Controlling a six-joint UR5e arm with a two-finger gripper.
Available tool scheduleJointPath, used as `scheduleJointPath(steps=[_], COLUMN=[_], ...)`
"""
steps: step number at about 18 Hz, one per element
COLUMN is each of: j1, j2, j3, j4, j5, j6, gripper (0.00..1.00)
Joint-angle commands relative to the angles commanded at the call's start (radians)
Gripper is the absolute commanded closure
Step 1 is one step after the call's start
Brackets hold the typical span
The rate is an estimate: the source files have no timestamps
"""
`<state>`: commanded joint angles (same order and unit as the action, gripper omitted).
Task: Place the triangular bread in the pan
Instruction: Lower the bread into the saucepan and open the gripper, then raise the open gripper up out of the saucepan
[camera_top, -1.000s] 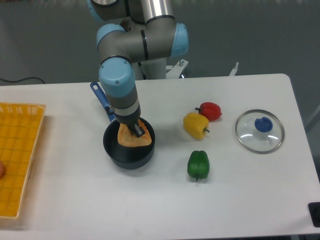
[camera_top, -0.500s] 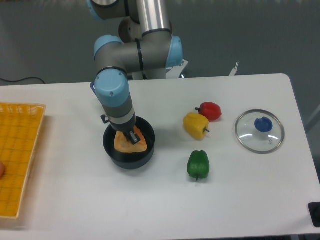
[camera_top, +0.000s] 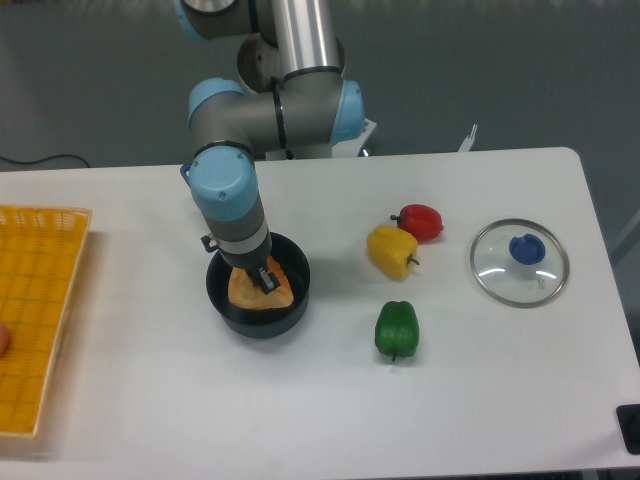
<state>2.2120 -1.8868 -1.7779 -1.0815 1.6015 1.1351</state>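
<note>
Camera view: 1 triangular bread (camera_top: 247, 291) inside 1 pan (camera_top: 258, 306), fingers (camera_top: 266, 279) clamped on it, 3 peppers (camera_top: 397, 328) nearby.

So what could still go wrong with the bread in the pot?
1. The bread lies in the pan with the gripper right on it, so it might lift out again if it sticks to the fingers.
2. The pan is small, and the arm could nudge it going up.
3. The glass lid is far off and not at risk.
</note>
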Motion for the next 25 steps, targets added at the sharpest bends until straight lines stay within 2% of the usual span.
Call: scheduleJointPath(steps=[2,5,7,13,15,23,25], j1=[0.0,0.0,0.0,0.011,0.023,0.077,0.098], j2=[0.0,0.0,0.002,0.006,0.008,0.012,0.011], j3=[0.0,0.0,0.0,0.026,0.038,0.089,0.123], j4=[0.0,0.0,-0.002,-0.008,-0.011,-0.002,-0.008], j5=[0.0,0.0,0.0,0.006,0.008,0.054,0.051], j6=[-0.002,-0.003,0.0,0.006,0.008,0.0,-0.003], gripper=[0.39,0.25,0.21,0.16,0.02,0.0,0.0])
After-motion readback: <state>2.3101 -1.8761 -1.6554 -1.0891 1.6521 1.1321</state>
